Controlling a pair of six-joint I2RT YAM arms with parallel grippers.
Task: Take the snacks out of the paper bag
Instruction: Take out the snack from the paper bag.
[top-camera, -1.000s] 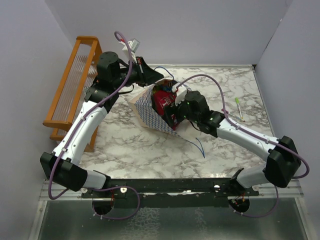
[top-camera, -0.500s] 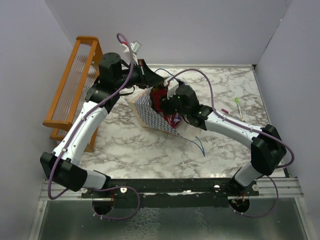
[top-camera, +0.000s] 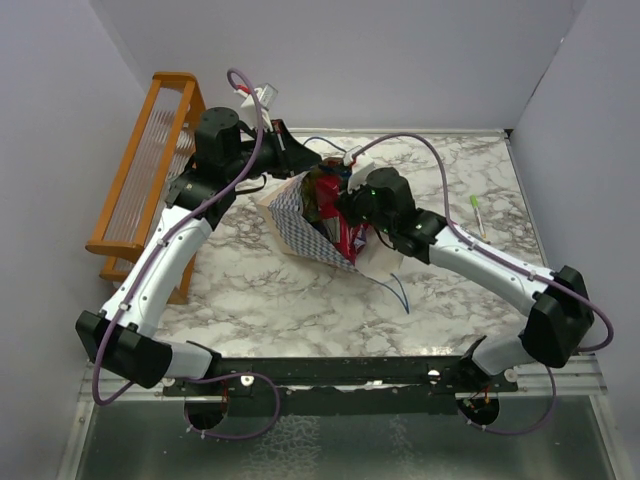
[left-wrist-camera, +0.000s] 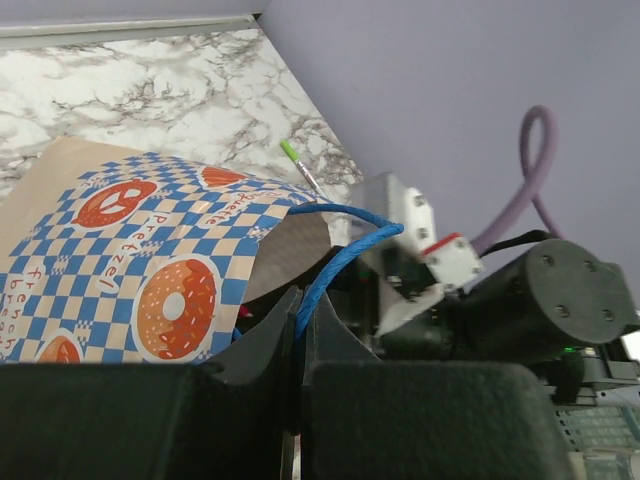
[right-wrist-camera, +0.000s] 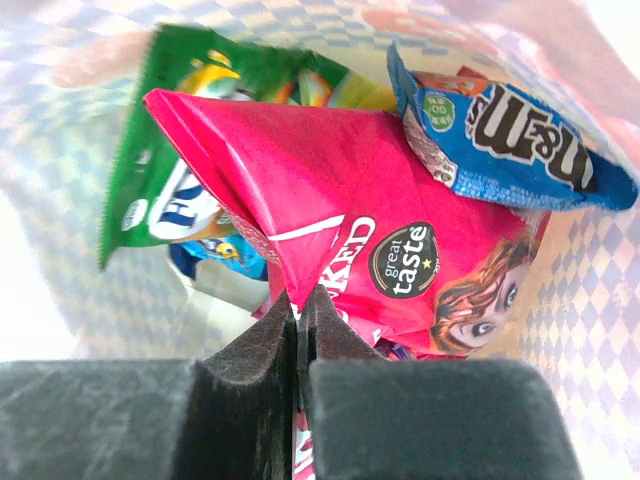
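The paper bag (top-camera: 298, 226) lies tilted on the marble table, its mouth facing right. My left gripper (left-wrist-camera: 300, 306) is shut on the bag's blue cord handle (left-wrist-camera: 340, 255) and holds the mouth up; from above it sits at the bag's far edge (top-camera: 300, 160). My right gripper (right-wrist-camera: 298, 306) reaches into the mouth (top-camera: 340, 208) and is shut on a corner of the pink-red packet (right-wrist-camera: 400, 210). Inside the bag a blue packet (right-wrist-camera: 510, 135) rests on the pink-red one. A green packet (right-wrist-camera: 190, 130) lies to the left, with a small blue one (right-wrist-camera: 215, 255) below it.
An orange wooden rack (top-camera: 145, 170) stands along the left wall. A green pen (top-camera: 478, 212) lies near the right wall. The bag's other blue cord (top-camera: 398, 290) trails on the table in front of the bag. Grey walls close in the table on three sides.
My right gripper pushed into the bag's mouth, then shut on the pink-red packet and drew back a little. The left gripper kept its hold on the handle.
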